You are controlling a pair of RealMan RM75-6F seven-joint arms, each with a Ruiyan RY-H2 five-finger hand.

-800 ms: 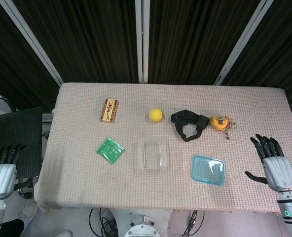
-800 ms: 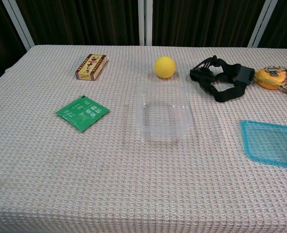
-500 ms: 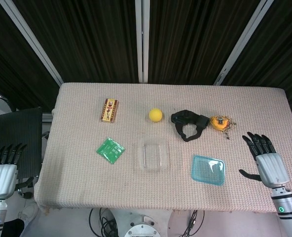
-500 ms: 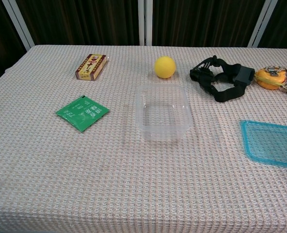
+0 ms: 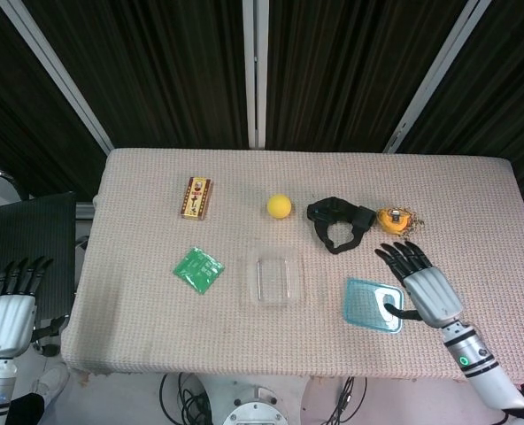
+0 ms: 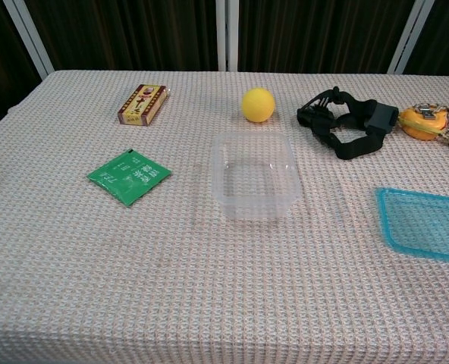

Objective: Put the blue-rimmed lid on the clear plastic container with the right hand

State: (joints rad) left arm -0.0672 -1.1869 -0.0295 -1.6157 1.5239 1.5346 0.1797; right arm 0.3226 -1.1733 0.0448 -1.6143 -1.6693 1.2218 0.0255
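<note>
The clear plastic container (image 5: pixel 275 279) (image 6: pixel 254 176) stands empty and upright near the table's middle front. To its right the blue-rimmed lid (image 5: pixel 372 305) (image 6: pixel 425 224) lies flat on the cloth. My right hand (image 5: pixel 424 289) hovers open at the lid's right edge, fingers spread and pointing away from me, thumb reaching over the lid's rim. It holds nothing and the chest view does not show it. Off the table's left edge my left hand (image 5: pixel 9 305) is open and idle.
A green packet (image 5: pixel 197 269) lies left of the container. Behind it are a small printed box (image 5: pixel 196 197), a yellow ball (image 5: pixel 279 206), a black strap (image 5: pixel 337 219) and an orange tape measure (image 5: pixel 392 219). The table (image 5: pixel 138 336) carries a pale woven cloth.
My right hand has moved left from beside the table's right edge to the lid's right rim. The lid, the container and my left hand have stayed in place.
</note>
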